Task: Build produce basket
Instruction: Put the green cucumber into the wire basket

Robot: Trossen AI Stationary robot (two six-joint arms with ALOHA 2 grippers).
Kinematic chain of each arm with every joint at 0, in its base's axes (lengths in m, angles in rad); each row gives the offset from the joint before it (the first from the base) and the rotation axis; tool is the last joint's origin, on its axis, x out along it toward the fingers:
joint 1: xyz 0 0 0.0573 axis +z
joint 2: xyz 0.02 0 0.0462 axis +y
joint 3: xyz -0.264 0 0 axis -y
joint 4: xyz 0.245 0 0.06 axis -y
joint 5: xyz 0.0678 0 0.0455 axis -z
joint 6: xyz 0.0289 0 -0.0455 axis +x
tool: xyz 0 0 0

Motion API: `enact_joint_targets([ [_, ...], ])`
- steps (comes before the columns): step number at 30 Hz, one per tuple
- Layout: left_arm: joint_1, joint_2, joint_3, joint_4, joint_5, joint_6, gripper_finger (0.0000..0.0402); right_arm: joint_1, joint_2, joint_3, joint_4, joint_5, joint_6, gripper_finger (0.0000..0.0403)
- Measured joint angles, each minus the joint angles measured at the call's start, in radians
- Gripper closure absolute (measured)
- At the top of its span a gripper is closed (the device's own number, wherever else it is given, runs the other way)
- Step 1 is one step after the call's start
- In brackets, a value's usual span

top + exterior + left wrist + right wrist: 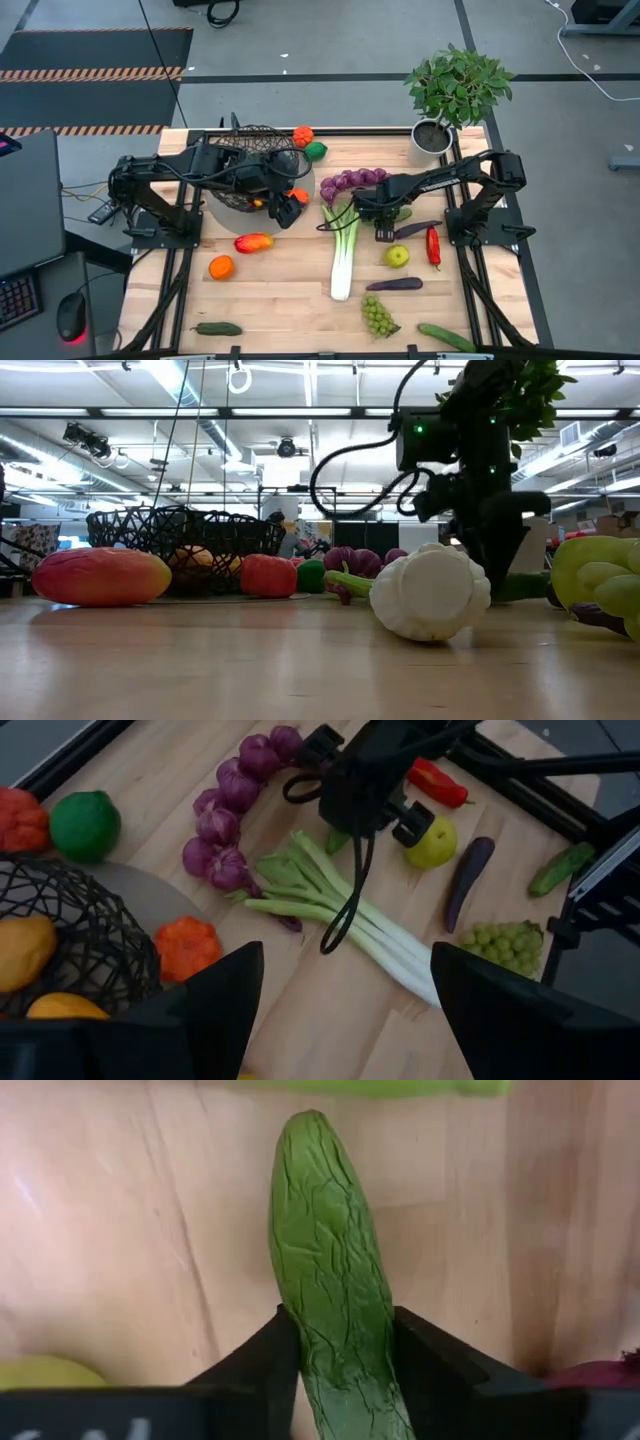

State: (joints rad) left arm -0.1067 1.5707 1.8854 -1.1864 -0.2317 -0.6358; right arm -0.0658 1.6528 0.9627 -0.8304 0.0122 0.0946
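The dark wire basket (pixel 250 160) stands at the table's far left with yellow and orange fruits (pixel 25 950) in it. My left gripper (pixel 287 208) hangs open over its right rim, nothing between its fingers. The leek (pixel 344 252) lies mid-table, purple onions (pixel 350 183) at its leafy end. My right gripper (pixel 386 228) points down just right of the leek's leaves, shut on a wrinkled green cucumber (pixel 325 1250). A green apple (pixel 397 256), a red pepper (pixel 433 245), aubergines (pixel 395 284) and green grapes (pixel 378 315) lie around it. My right gripper pinches the cucumber's two long sides (pixel 340 1365) between its two fingers (pixel 250 1375). The fingers come from above, pointing down, and lie across it. The cucumber lies on the wooden table top, and its rounded free end (pixel 305 1125) sticks out past the fingers.
A potted plant (pixel 455 95) stands at the far right corner. An orange (pixel 221 267) and a red-yellow fruit (pixel 253 242) lie left of the leek. Cucumbers (pixel 217 328) (pixel 447 338) lie by the near edge. An orange pepper (pixel 185 945) sits against the basket.
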Motion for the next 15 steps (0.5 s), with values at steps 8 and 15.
enact_joint_targets([
  [8, 0.032, 0.000, 0.000, 0.004, -0.001, 0.071, 0.0109, -0.002, -0.134, 0.001, -0.004, -0.031, 0.129, 0.0271],
  [15, 0.109, -0.034, 0.000, -0.058, -0.030, 0.174, 0.0109, 0.004, -0.306, 0.086, 0.033, -0.032, 0.306, 0.0270],
])
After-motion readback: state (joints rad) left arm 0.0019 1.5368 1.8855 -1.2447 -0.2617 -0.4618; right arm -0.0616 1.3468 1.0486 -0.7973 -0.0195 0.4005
